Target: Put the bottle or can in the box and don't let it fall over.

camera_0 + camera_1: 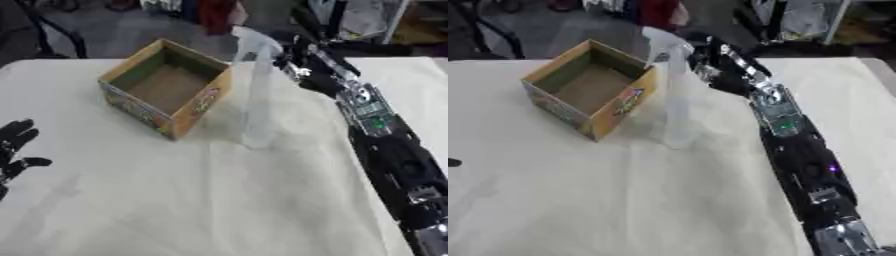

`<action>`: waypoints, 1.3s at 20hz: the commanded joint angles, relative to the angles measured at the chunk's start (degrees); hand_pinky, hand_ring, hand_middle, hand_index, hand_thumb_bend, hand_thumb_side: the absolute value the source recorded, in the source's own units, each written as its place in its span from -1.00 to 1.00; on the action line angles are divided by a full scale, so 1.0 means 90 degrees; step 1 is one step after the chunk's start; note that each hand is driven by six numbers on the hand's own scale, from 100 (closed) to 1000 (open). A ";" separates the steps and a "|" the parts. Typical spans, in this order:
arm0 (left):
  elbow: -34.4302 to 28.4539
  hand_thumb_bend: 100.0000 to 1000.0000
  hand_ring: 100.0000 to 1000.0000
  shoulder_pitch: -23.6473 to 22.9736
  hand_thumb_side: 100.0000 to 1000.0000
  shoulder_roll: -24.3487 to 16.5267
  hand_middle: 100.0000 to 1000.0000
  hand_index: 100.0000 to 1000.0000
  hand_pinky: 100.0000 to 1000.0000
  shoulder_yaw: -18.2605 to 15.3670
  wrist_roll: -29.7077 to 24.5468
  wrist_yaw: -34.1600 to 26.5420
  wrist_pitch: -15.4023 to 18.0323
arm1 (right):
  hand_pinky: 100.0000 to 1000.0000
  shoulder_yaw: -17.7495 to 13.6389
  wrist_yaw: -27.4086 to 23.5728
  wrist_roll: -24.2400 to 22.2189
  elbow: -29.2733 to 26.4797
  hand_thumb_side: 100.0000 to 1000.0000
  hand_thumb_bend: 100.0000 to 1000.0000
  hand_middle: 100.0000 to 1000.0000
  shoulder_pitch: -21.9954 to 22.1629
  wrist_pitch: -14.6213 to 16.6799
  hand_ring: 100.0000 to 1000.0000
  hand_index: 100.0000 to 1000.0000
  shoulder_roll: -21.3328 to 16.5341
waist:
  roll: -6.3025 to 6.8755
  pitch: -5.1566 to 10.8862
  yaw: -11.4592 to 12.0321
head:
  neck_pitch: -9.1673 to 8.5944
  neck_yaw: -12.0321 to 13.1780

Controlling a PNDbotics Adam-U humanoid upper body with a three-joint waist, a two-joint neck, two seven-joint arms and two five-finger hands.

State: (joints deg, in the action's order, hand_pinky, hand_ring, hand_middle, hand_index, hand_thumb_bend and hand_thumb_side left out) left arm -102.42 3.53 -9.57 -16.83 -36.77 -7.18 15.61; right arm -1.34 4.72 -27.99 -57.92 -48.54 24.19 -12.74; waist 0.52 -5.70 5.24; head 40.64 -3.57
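At the lower left edge of the left eye view the left robot hand (16, 147) hangs idle above the white-clothed table (219, 200), its black fingers spread and relaxed, holding nothing. Further right, toward the far side of the table, stands the open square cardboard box with brown walls and a colourful printed band round its lower edge (166, 87); its inside shows only bare brown floor, so nothing has gone in yet. Just to the right of the box, near its right-hand corner, is the tall clear plastic bottle (260, 90), pale and see-through, roughly upright with its top leaning slightly; its base touches the cloth. The right robot hand (297, 62) reaches in along the black and silver arm from the lower right and sits against the bottle's upper part near the neck, but the fingers are hard to make out, and whether they are wrapped round it or held open beside it cannot be told. So whether the grasp is done is left open, and what remains once the bottle is held is to carry it over the box wall, set it on the box floor upright, and let go without tipping it
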 commanded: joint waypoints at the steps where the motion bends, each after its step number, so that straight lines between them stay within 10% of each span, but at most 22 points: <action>1: -0.0075 -0.18 1.00 0.0056 1.00 -0.0077 0.91 1.00 0.40 -0.0058 -0.0015 -0.0022 0.0007 | 0.56 0.0019 -0.0055 -0.0035 -0.0186 -0.05 -1.00 0.88 -0.0112 0.0017 0.78 0.91 -0.0054 | 0.0004 0.0082 -0.0007 | -0.0037 0.0028; 26: -0.0076 -0.18 1.00 0.0056 1.00 -0.0082 0.91 1.00 0.40 -0.0111 -0.0012 -0.0032 0.0008 | 0.59 0.0142 -0.0134 -0.0111 -0.0493 -0.05 -1.00 0.89 0.0067 0.0014 0.78 0.91 0.0038 | 0.0007 0.0093 -0.0044 | -0.0051 0.0081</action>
State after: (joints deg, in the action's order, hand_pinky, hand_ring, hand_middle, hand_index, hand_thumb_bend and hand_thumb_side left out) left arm -102.42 3.53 -9.57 -17.39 -36.76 -7.24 15.61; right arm 0.04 3.80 -29.19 -60.87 -46.43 24.24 -11.87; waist 0.54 -5.69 4.74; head 40.65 -2.72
